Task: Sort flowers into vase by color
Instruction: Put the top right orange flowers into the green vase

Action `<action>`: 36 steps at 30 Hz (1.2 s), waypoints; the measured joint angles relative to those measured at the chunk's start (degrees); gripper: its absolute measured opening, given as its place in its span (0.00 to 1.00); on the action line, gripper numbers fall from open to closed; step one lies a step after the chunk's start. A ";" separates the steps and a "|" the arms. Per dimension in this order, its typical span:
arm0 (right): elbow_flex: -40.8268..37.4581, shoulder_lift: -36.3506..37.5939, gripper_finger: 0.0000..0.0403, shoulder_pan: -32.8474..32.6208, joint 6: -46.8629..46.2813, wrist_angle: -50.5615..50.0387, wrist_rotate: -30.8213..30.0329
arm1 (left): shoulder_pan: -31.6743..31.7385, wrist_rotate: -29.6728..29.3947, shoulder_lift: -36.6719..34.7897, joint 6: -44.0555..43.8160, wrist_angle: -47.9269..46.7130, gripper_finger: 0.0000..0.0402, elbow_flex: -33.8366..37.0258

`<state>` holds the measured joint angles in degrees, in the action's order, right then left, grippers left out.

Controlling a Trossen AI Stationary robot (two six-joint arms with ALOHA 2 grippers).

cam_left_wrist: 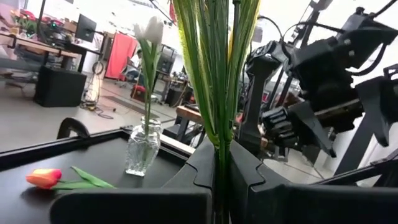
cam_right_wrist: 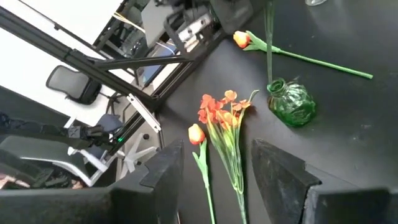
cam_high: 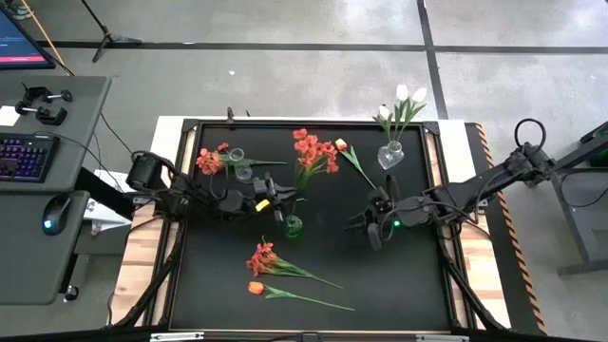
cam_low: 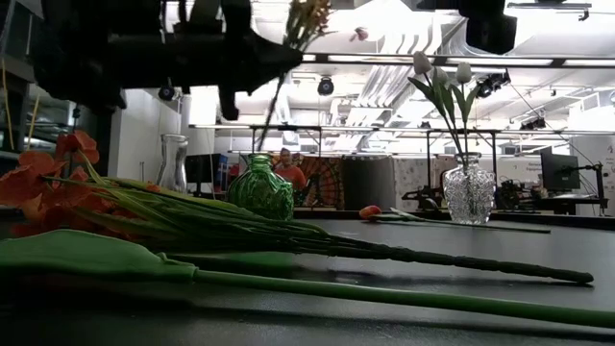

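Left gripper (cam_left_wrist: 221, 177) clamps the red-orange sprig (cam_high: 309, 157) upright, stem entering green vase (cam_high: 294, 226); right gripper (cam_high: 369, 224) open.

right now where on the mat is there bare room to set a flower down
The near right corner of the black mat is bare, bordered by the right gripper and the stem ends of the lying flowers. A smaller patch sits near left, before those blossoms. The middle is crowded: the left gripper, shut on a red-orange bunch, hovers above the green vase.

Keyboard (cam_high: 26, 157), mouse (cam_high: 56, 211) on the side desk (cam_high: 81, 123)
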<state>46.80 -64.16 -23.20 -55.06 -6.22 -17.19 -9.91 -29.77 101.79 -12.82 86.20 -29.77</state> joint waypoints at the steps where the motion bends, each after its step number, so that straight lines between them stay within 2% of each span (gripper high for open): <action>1: 0.01 0.00 0.43 0.06 -0.09 0.00 -0.01 | 0.00 0.03 1.05 0.04 0.39 0.00 -0.65; 5: 0.00 0.00 0.43 0.06 -0.17 0.01 -0.13 | 0.00 -0.87 4.24 0.92 0.80 0.00 -2.21; 13: 0.01 0.00 0.43 0.08 0.06 -0.84 -0.09 | -0.79 -1.07 3.61 1.29 0.85 0.00 -0.50; 20: 0.01 0.00 0.43 0.06 0.10 -1.70 0.07 | -1.57 4.82 3.57 6.53 -1.48 0.03 -0.03; 23: -0.01 0.00 0.43 0.06 0.56 -1.73 0.04 | -1.57 6.81 3.57 6.51 -2.71 0.06 -0.03; 28: -0.01 0.00 0.43 0.06 1.13 -1.73 0.04 | -1.57 6.57 3.57 5.59 -2.33 0.11 -0.03; 36: 0.00 0.02 0.43 0.08 -0.14 -1.70 1.40 | -1.32 6.64 2.56 3.72 -3.14 0.27 -0.03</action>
<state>46.81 -64.14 -23.11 -55.20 -7.92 -15.79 -11.23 -23.13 104.35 -9.10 83.07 -29.80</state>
